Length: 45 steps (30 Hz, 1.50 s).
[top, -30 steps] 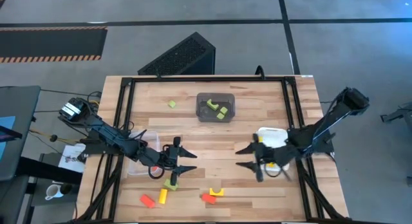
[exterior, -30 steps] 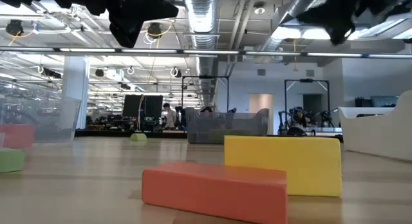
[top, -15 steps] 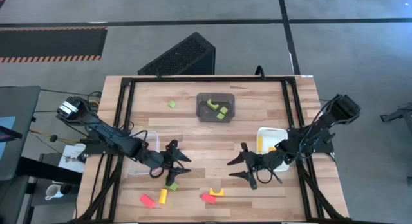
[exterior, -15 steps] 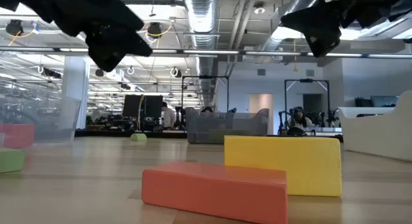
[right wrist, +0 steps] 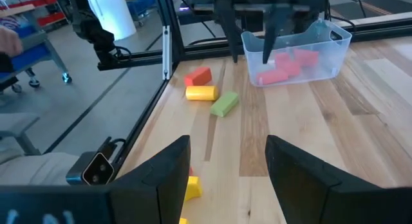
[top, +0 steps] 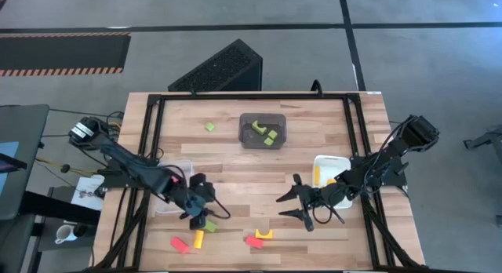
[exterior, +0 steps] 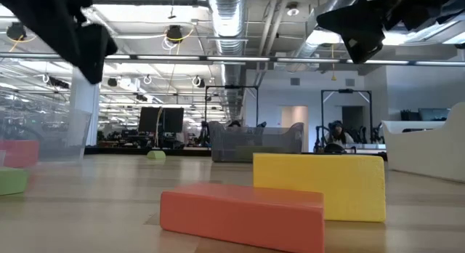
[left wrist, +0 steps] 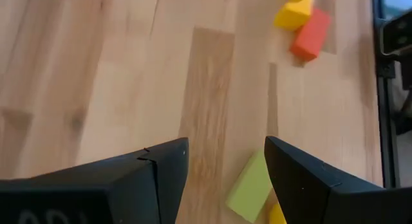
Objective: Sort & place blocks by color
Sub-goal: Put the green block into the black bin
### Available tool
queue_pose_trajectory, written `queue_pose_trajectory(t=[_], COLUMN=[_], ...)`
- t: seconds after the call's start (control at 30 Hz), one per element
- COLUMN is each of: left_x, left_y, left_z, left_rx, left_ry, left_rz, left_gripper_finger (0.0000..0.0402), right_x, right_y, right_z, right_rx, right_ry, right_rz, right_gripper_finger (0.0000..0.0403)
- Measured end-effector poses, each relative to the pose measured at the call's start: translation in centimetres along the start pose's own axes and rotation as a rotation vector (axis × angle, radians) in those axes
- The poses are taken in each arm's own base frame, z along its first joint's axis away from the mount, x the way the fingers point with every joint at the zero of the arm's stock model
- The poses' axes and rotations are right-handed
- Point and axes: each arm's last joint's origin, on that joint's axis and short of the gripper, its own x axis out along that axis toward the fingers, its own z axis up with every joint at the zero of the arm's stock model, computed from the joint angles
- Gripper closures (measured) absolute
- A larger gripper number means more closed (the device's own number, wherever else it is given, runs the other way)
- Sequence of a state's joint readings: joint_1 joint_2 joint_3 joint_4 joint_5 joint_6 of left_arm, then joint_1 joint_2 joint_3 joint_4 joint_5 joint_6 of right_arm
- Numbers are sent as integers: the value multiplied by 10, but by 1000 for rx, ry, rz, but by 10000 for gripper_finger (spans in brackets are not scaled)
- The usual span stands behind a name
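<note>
A pale wooden table [top: 259, 159] with a black frame stands on a grey floor; level across it, the low view looks into a large hall with ceiling ducts and lamps. A dark grey bin [top: 263, 130] near the far edge holds green blocks [top: 271, 137], and one more green block [top: 209, 127] lies just left of it. A clear bin [right wrist: 297, 49] holds red blocks [right wrist: 283, 64], and a white bin [top: 330, 171] sits on the right. Near the front edge lie a red block [top: 180, 244], a yellow bar [top: 198, 239], a green bar [top: 209, 225], another red block [top: 253, 242] and a yellow arch [top: 264, 234]. Compared with half a second ago, the left gripper [top: 205, 213] has drawn back and dropped toward the green bar, while the right arm has not moved. The left gripper's fingers are spread and empty, with the green bar below the gap. The right gripper [top: 294, 204] hangs spread and empty over bare wood, well apart from the blocks.
</note>
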<state>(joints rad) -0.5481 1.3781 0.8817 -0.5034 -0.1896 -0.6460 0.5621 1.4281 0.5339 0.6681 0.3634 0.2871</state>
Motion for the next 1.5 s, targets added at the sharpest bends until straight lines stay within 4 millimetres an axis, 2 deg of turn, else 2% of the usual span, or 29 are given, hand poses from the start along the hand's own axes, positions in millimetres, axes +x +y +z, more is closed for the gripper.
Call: queue_pose_trajectory(t=[0.13, 0.23, 0.5, 0.67, 0.83, 1.17, 1.27, 1.37, 1.5], left_x=[-1, 5, 34, 54, 68, 79, 79, 81, 86], left_y=[-13, -18, -30, -31, -31, -32, -30, -29, -26], left_z=[-2, -8, -20, -29, -32, -35, -34, -34, -37], left_rx=[142, 175, 203, 236, 295, 301, 303, 331, 392], left_ry=[-7, 22, 129, 223, 226, 229, 217, 198, 231], left_rz=[-25, -27, -73, -74, -60, -55, -31, 9, 28], left_gripper_finger=[214, 210, 207, 207, 205, 137, 129, 137, 171], right_x=[0, -1, -1, 0, 0, 0, 0, 0, 0], right_y=[1, 2, 1, 1, 1, 0, 0, 0, 0], right_z=[-1, -2, -3, -2, -2, -3, -3, -4, -4], right_rx=[-3, -5, -7, -7, -7, -11, -12, -13, -14], right_ry=[6, 13, 22, 23, 22, 31, 33, 34, 37], right_rz=[3, 4, 0, -2, -2, -5, -5, -6, -7], right_gripper_finger=[180, 180, 180, 180, 180, 180, 180, 180, 180])
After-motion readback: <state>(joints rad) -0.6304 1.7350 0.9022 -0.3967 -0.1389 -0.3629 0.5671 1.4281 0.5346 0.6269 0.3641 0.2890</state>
